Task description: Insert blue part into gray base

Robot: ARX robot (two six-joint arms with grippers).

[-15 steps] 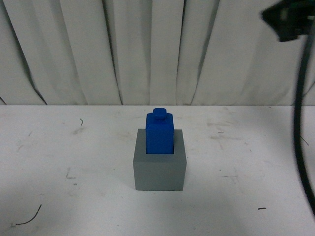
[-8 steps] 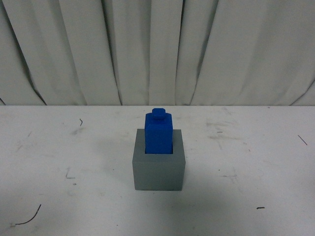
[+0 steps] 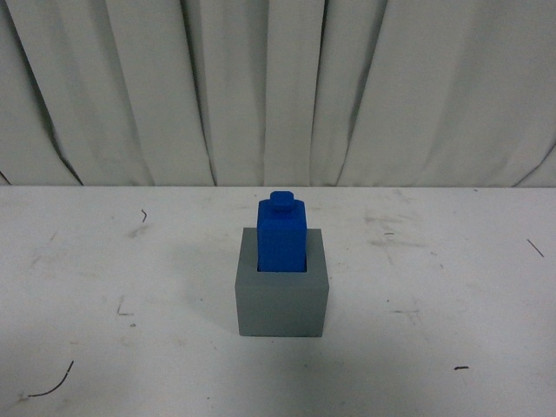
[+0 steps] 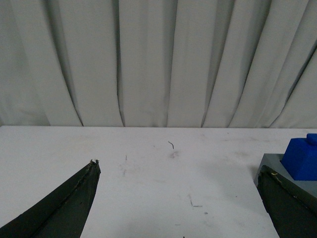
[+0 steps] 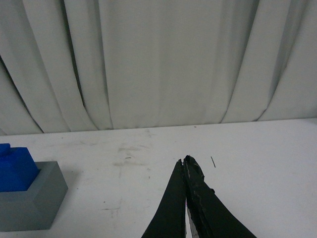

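The blue part point(image 3: 282, 233) stands upright in the recess of the gray base point(image 3: 282, 304) at the middle of the white table, its knob on top. Neither arm shows in the front view. In the left wrist view my left gripper point(image 4: 178, 166) is open and empty, and the gray base point(image 4: 272, 166) with the blue part point(image 4: 302, 157) lies beside one finger. In the right wrist view my right gripper point(image 5: 184, 160) is shut on nothing, over bare table, apart from the gray base point(image 5: 32, 201) and blue part point(image 5: 16, 167).
The white table point(image 3: 104, 261) carries faint scuffs and small dark marks. A pleated white curtain point(image 3: 261, 87) hangs right behind the table's far edge.
A dark arm and cable at the front view's right edge one second ago have left the view. The blue part and gray base have not moved.
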